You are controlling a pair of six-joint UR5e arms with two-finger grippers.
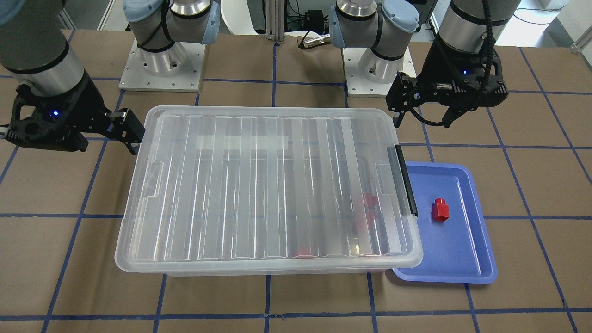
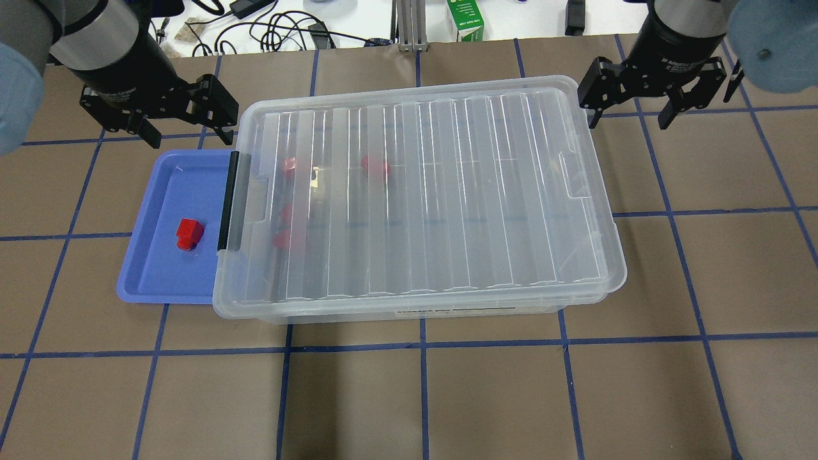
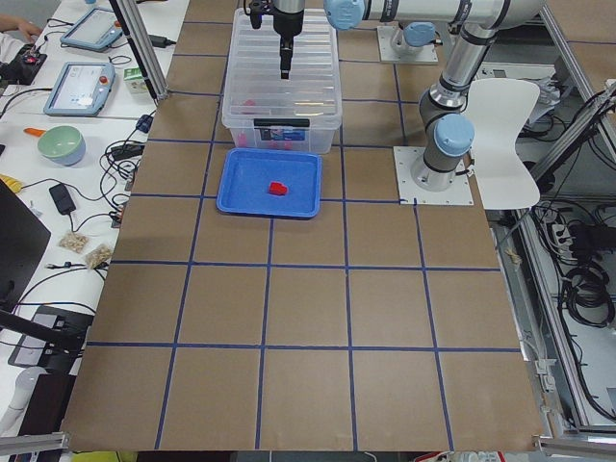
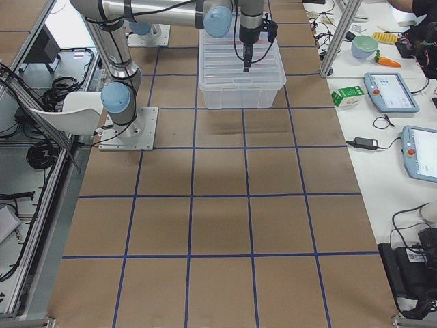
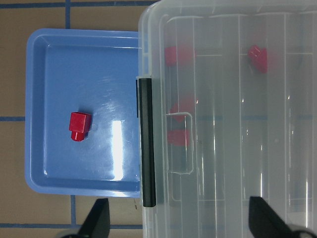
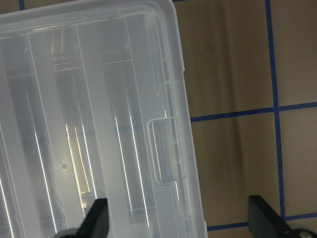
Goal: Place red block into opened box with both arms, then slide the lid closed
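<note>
The red block (image 1: 440, 210) (image 2: 189, 233) (image 5: 79, 125) lies alone in a shallow blue tray (image 2: 153, 281). Beside the tray stands the clear box (image 2: 415, 313). The ribbed lid (image 2: 447, 191) (image 6: 74, 99) lies flat across its whole top. A black latch (image 2: 229, 201) sits at the tray end. My left gripper (image 2: 190, 135) (image 1: 422, 121) hangs open and holds nothing, above the far edge of the tray and the box's latch end. At the opposite short end my right gripper (image 2: 629, 118) (image 1: 106, 138) is also open, holding nothing, just off the far corner.
Several other red blocks (image 2: 376, 165) (image 5: 257, 57) show through the lid inside the box near the latch end. The lid's edge overhangs the tray rim (image 1: 462, 259). Arm bases (image 1: 162, 69) stand behind the box. Brown table with blue grid lines lies all around.
</note>
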